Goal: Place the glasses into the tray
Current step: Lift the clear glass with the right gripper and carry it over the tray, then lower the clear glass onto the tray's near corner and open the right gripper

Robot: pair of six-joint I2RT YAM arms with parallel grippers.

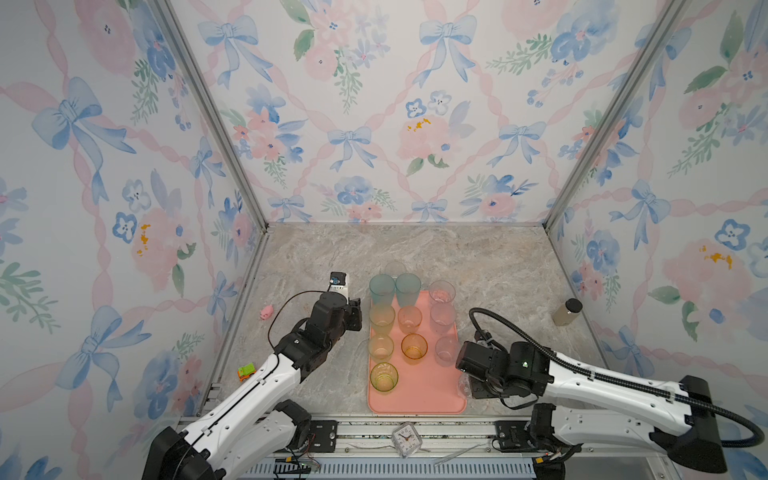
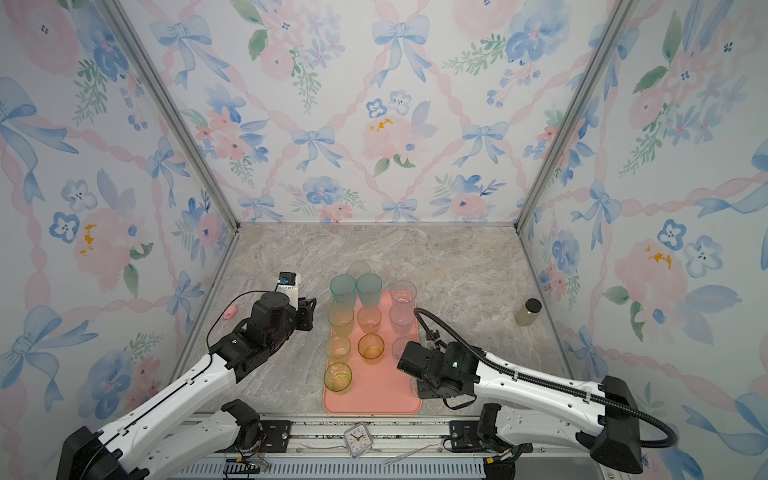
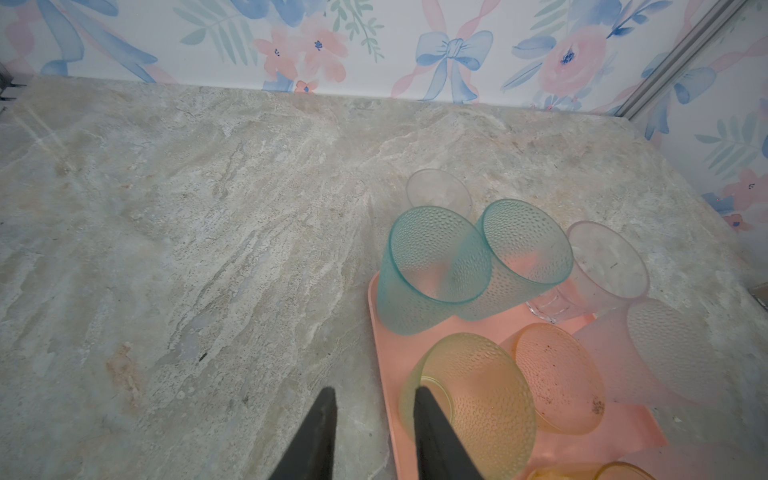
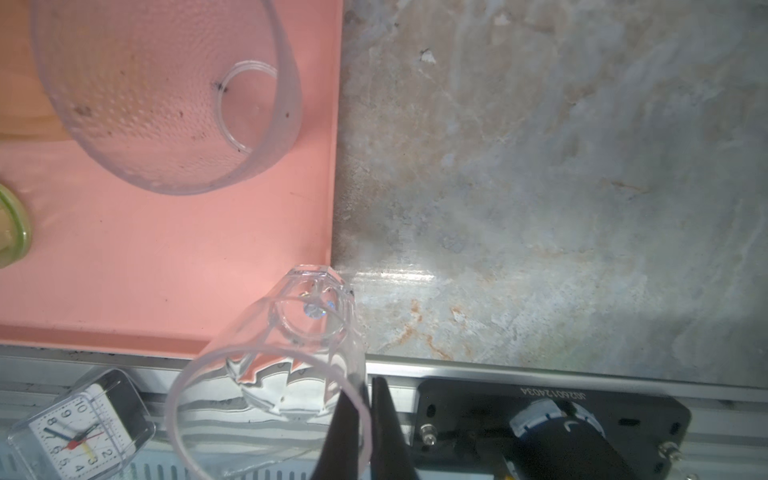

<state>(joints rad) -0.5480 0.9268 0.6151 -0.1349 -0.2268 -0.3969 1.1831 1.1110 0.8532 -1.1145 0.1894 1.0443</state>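
The salmon-pink tray [image 1: 417,397] lies mid-table and holds several upright glasses: two teal [image 1: 381,289], yellow-green [image 1: 384,377], orange [image 1: 414,346], peach [image 1: 409,319] and clear [image 1: 443,318]. One more clear glass [image 3: 438,191] stands on the table just behind the teal pair. My right gripper [image 4: 366,401] is shut on the rim of a small faceted clear glass [image 4: 291,353]. That glass's base hangs over the tray's near right corner. My left gripper [image 3: 374,399] is open with nothing between its fingers, beside the tray's left edge next to a yellow-green glass [image 3: 478,399].
A dark-capped beige bottle [image 1: 567,311] stands by the right wall. A small clear clock [image 1: 406,438] lies on the front rail. A pink toy [image 1: 266,311] and a green toy car [image 1: 246,371] sit left of the tray.
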